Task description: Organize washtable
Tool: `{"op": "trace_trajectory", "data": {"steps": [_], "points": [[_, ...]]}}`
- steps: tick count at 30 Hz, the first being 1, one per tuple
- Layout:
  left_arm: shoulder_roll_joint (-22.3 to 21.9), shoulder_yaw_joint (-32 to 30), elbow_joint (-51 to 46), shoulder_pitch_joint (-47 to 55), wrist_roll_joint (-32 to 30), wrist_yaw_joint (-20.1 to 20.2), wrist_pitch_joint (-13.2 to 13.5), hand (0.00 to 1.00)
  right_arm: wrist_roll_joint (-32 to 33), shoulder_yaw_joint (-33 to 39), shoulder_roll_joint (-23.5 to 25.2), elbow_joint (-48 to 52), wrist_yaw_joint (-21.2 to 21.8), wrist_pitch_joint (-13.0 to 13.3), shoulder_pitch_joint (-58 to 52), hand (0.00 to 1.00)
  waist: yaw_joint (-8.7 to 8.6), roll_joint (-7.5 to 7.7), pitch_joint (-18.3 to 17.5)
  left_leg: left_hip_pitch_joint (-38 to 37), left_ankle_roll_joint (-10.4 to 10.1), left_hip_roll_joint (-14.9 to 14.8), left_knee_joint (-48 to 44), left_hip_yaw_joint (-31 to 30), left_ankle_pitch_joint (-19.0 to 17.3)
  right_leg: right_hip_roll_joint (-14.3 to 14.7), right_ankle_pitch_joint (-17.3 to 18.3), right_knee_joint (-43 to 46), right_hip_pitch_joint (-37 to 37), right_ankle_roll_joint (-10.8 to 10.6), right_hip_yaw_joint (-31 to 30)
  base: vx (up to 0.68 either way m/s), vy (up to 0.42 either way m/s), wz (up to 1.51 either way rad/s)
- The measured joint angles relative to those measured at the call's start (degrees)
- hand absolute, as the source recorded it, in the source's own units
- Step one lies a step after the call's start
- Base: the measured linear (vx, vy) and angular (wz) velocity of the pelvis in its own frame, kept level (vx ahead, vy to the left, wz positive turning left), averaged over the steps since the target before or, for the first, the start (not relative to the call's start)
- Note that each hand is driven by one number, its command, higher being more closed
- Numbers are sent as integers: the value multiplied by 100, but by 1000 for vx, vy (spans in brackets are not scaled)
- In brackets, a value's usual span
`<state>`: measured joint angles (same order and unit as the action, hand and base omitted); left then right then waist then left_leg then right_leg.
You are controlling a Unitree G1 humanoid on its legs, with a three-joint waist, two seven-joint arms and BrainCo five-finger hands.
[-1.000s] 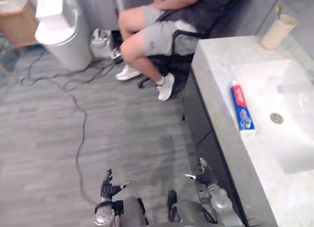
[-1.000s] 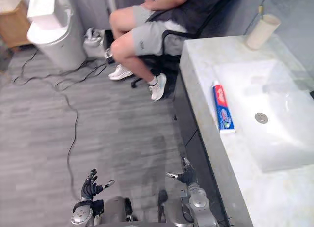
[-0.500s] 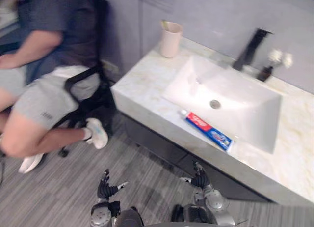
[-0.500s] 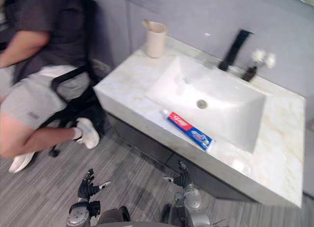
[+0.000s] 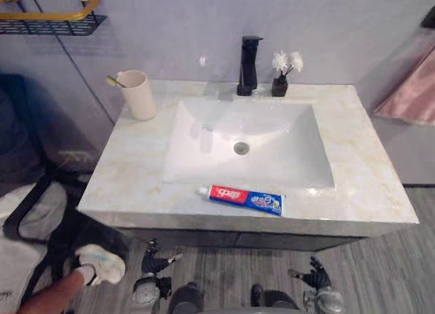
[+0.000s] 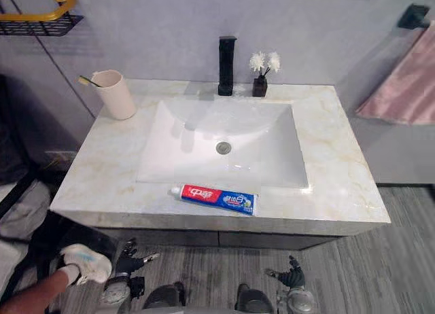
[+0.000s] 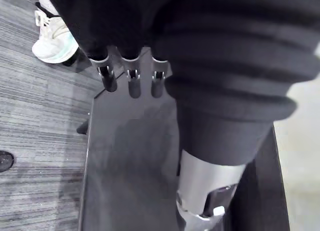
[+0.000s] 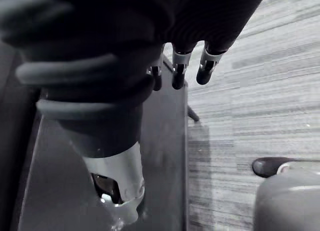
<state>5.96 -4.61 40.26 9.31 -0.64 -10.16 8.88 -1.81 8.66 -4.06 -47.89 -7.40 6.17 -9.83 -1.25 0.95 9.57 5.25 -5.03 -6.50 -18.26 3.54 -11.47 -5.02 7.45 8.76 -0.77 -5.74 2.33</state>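
Marble washtable with toothpaste tube, cup, flower vase

Right side of the pale marble bench is wide open; left side is bare up to the beige cup with a toothbrush at the back-left corner. Front strip's tight: the red-and-blue toothpaste tube lies along it, just in front of the white rectangular sink basin. Behind the basin, the black tap and small dark vase of white flowers stand side by side. A person's white shoe sits on the floor near the left hand.
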Motion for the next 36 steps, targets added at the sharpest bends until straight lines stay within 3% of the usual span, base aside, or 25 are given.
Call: {"op": "trace_trajectory", "data": {"steps": [1, 2, 3, 12, 19, 25, 27, 31, 36], "points": [[39, 0, 39, -27, -1, -1, -2, 0, 12, 0, 29, -21, 3, -10, -50, 0, 0, 97, -60, -5, 37, 79, 23, 38, -7, -78, -18, -45, 2, -31, -66, 94, 258, -12], [60, -1, 62, -38, -1, -1, -2, 0, 13, 0, 35, -21, 5, -10, -70, 0, 2, 98, -62, -4, 73, 125, 24, 71, -20, -123, -37, -90, -3, -65, -88, 45, 125, -6], [122, 175, 702, -151, -7, 4, -82, 0, 10, -33, -91, -237, 16, -6, 157, 0, 28, 61, -192, -407, 234, 351, 425, 118, 33, -267, -15, -268, -187, -129, -135, 13, 86, -3], [110, 176, 678, -142, 8, 13, -83, 0, 164, -17, -91, -237, 16, -5, 157, 0, 39, 53, -196, -425, 239, 358, 392, 75, 31, -268, -19, -275, -247, -134, -93, 1, -1, 2], [96, 128, 582, -110, 231, 56, -89, 0, 587, 145, -151, -209, 16, 25, 198, 0, 59, 30, -186, -740, 240, 413, 449, -196, 91, -288, -127, -570, -803, -156, 197, -13, -8, 17], [321, -1057, 527, 233, 221, 137, -111, 0, 569, 223, -466, 375, 28, 89, 235, 0, 124, 18, -181, -826, 200, 462, 990, -212, 467, -314, -442, -920, -794, -140, 258, -88, -6, 2], [470, -1407, 162, 366, 212, 133, -131, 0, 561, 225, -561, 470, 39, 90, 129, 0, 204, 17, -180, -841, 171, 466, 1069, -269, 516, -312, -451, -952, -795, -132, 328, -68, -24, 12], [546, -2202, -2222, 771, 45, 75, -207, 0, 493, 302, -604, 700, 142, 85, 0, 0, 245, -22, -161, -786, 107, 546, 1233, -699, 605, -315, -475, -1058, -806, 9, 661, -40, -35, 21], [548, -2349, -4971, 696, -239, -88, -184, 0, 394, 483, -603, 966, 144, 91, -327, 0, 332, -114, -223, -752, 125, 561, 1207, -949, 634, -297, -485, -1156, -922, 17, 947, 17, -35, 18]]}}
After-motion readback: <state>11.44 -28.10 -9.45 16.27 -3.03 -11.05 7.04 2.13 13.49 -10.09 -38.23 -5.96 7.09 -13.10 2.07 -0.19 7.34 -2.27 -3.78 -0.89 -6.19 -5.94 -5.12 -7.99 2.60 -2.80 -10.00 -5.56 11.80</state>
